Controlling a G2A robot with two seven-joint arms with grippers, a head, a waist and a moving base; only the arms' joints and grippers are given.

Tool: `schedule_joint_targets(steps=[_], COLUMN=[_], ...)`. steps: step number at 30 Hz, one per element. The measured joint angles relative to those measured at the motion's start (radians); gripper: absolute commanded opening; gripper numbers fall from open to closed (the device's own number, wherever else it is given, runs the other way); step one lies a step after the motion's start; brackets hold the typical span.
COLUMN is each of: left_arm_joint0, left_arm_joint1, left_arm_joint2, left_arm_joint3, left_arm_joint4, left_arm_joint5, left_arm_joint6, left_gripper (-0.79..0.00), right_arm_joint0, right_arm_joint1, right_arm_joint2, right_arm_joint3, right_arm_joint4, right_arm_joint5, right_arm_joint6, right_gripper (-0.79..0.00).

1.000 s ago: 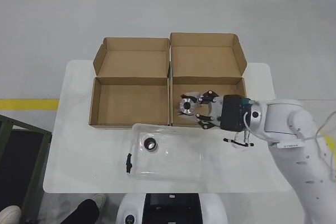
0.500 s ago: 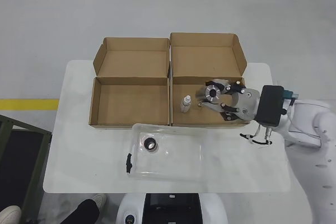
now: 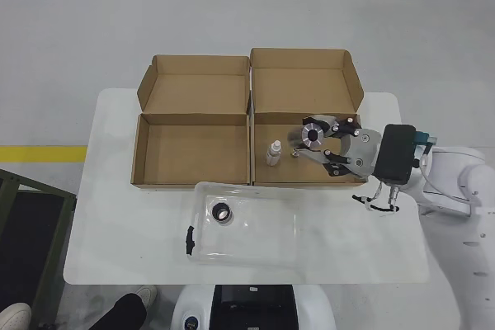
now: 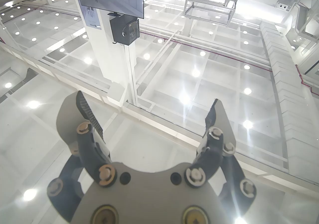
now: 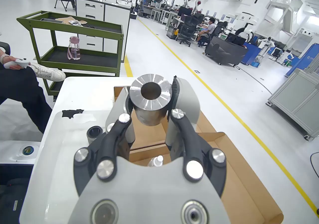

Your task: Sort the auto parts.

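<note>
My right gripper (image 5: 151, 96) is shut on a shiny metal cylinder (image 5: 150, 110) with a hollow bore. In the top view the right gripper (image 3: 304, 138) holds that cylinder (image 3: 314, 133) over the right cardboard box (image 3: 346, 177). A small white bottle (image 3: 274, 152) stands in that box near its left wall, and the bottle (image 5: 156, 160) lies just below my fingers in the right wrist view. A black ring part (image 3: 223, 212) sits in the clear plastic tray (image 3: 256, 247). My left gripper (image 4: 147, 100) is open, holds nothing and points up at the ceiling.
The left cardboard box (image 3: 190, 177) holds nothing, and both boxes have their lids folded back. The clear tray has a black handle (image 3: 189, 240) at its left end. A green cart (image 3: 16, 239) stands beside the table's left edge.
My right gripper has carried the metal cylinder from the right box's left part toward its middle. The white bottle now shows where the gripper was.
</note>
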Motion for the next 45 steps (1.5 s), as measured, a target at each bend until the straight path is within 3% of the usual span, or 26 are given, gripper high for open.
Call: schedule_joint_targets(steps=[28, 45], left_arm_joint0=[0.000, 0.000], left_arm_joint1=[0.000, 0.000], left_arm_joint2=[0.000, 0.000], left_arm_joint3=[0.000, 0.000], left_arm_joint4=[0.000, 0.000], left_arm_joint5=[0.000, 0.000], left_arm_joint6=[0.000, 0.000], left_gripper=[0.000, 0.000], right_arm_joint0=[0.279, 0.456], right_arm_joint1=[-0.077, -0.189], right_arm_joint2=[-0.425, -0.691], right_arm_joint3=[0.227, 0.470], right_arm_joint4=[-0.033, -0.039], right_arm_joint5=[0.097, 0.179], right_arm_joint6=[0.167, 0.196], right_gripper=[-0.785, -0.785])
